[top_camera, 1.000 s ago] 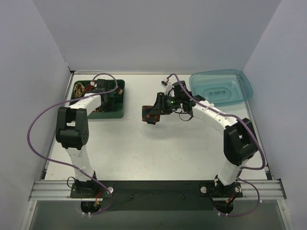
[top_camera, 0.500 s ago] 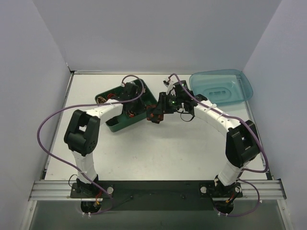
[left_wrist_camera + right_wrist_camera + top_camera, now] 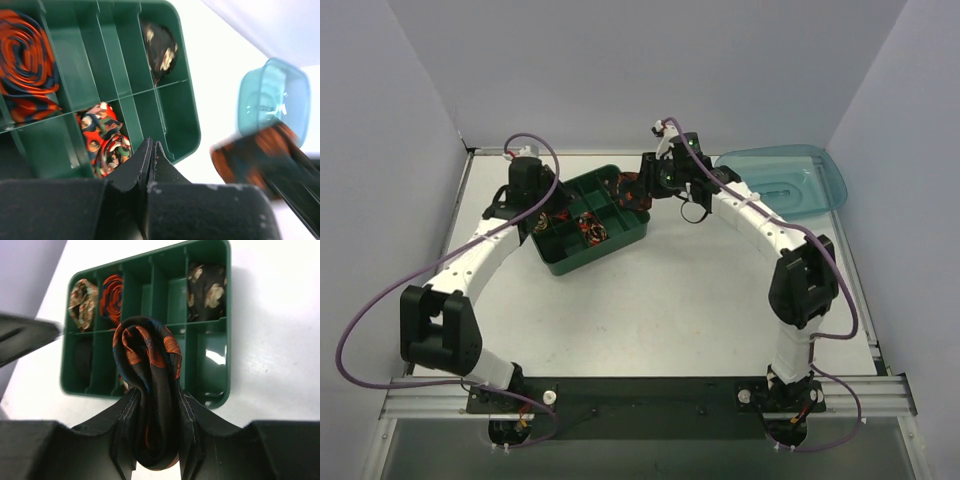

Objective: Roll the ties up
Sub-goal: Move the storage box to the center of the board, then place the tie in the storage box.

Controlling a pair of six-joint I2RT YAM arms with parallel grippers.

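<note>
My right gripper (image 3: 157, 401) is shut on a rolled dark tie with an orange pattern (image 3: 149, 360). It holds the roll above the far right corner of the green divided tray (image 3: 620, 238), as the top view (image 3: 632, 190) shows. The tray (image 3: 226, 315) holds several rolled ties: a cream-brown one (image 3: 83, 302), an orange-navy one (image 3: 112, 294) and a dark floral one (image 3: 206, 289). My left gripper (image 3: 151, 148) is shut with nothing showing between its jaws. It hovers over the tray's left end (image 3: 542, 205), above a red patterned coil (image 3: 107, 142).
A translucent blue bin (image 3: 780, 180) lies at the back right, close behind the right arm; it also shows in the left wrist view (image 3: 272, 102). White walls close in the table on three sides. Purple cables loop off both arms.
The green tray has gone from the back left to the middle and turned. The left arm swung right, then back to the tray's left end. The right gripper carried the tie rearward over the tray.
</note>
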